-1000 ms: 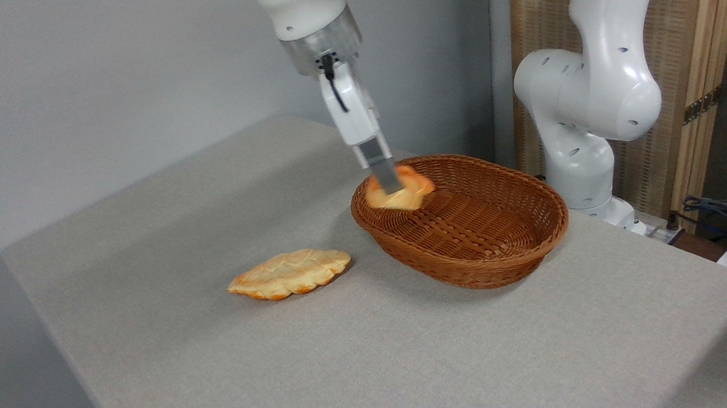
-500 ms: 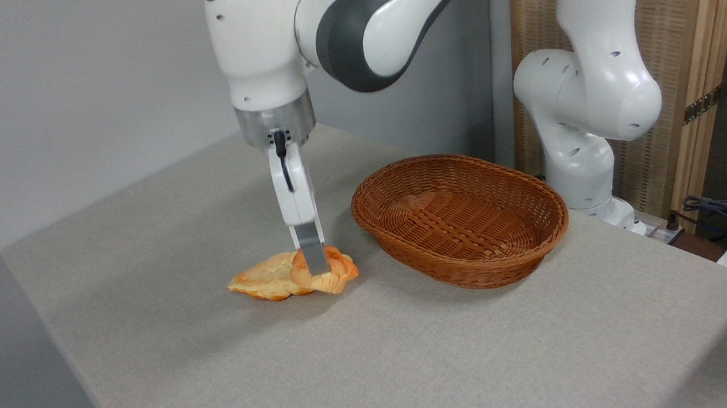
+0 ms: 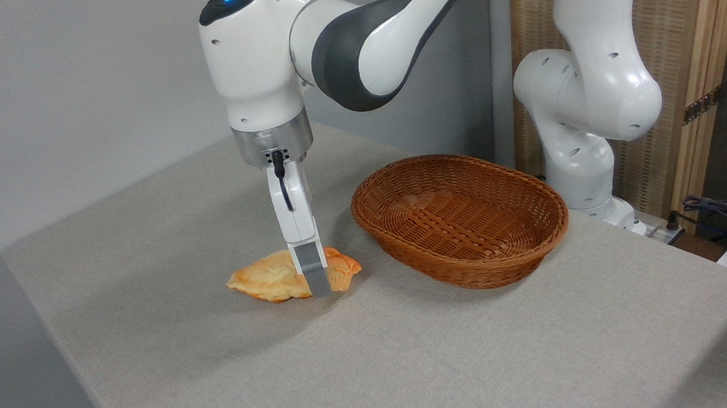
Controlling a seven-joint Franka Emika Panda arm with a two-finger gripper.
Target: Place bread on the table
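Placement step: my hand (image 3: 319,288) is down at the desk (image 3: 476,350), its grip state unclear; the bread (image 3: 341,271) rests left of the empty basket (image 3: 460,219). Next I judge: release, lift clear.

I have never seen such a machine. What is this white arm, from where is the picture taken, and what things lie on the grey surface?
The white machine is a robot arm with joints; at its end is a gripper with two flat fingers. There is one picture of this moment, taken by a fixed camera that looks down at the table from the side. On the grey top stand a brown wicker basket, with nothing visible inside, and two pieces of bread: a flat pale loaf and, against its right end, a small orange bun. The gripper reaches down at the bun, low over the table. The near finger hides the contact, so I cannot tell whether it grips the bun.
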